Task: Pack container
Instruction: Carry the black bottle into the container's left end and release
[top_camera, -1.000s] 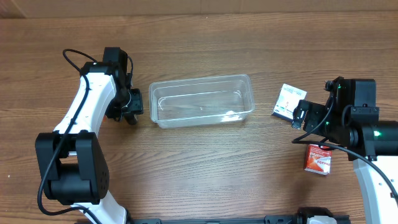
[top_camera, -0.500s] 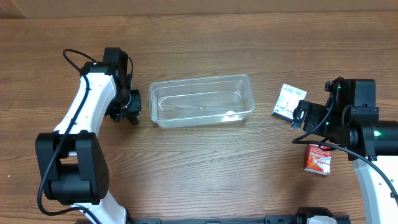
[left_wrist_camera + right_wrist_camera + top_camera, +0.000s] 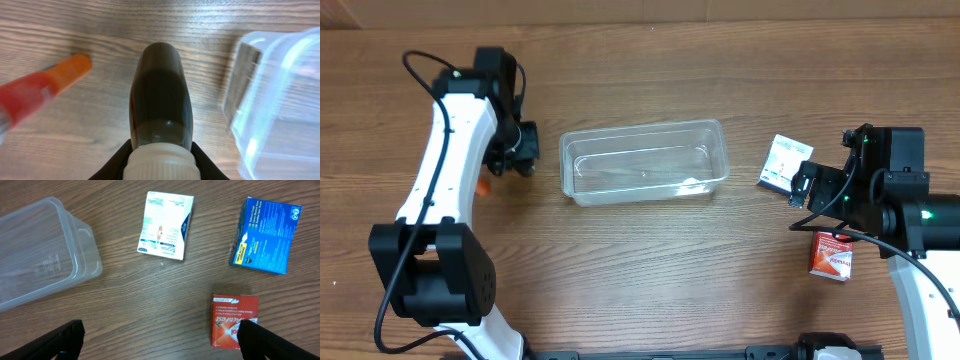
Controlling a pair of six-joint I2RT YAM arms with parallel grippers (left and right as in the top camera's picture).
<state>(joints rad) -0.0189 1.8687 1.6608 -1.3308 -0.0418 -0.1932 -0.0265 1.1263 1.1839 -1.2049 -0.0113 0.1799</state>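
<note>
Clamped with the left gripper (image 3: pixel 161 167) on a dark bottle (image 3: pixel 161 95), just below its white cap. Jaws drawn in narrow, black fingers (image 3: pixel 119 161) pressed against both sides of the neck. Bottle body pointing straight out ahead of the jaws, over the wooden table (image 3: pixel 100 30). Whether lifted or resting on the wood: impossible to tell. Just right of that grip, near the bottle but apart from it: the container (image 3: pixel 280 100), clear, one rounded corner and rim in view. Left of the grip: an orange-tipped tube (image 3: pixel 40 90), blurred, lying aslant on the wood.

Spread wide on the right gripper (image 3: pixel 161 332), one of its fingers (image 3: pixel 65 337) at each lower corner of the wrist view, with nothing held between. Ahead of these open jaws and to the left: one end of the container. Straight ahead: a white box (image 3: pixel 166 225). Ahead and to the right: a blue box (image 3: pixel 265 235). Close by the right-hand finger: a red box (image 3: pixel 232 320), flat on the table, its lower corner overlapped in view by that finger. Contact there not clear.
</note>
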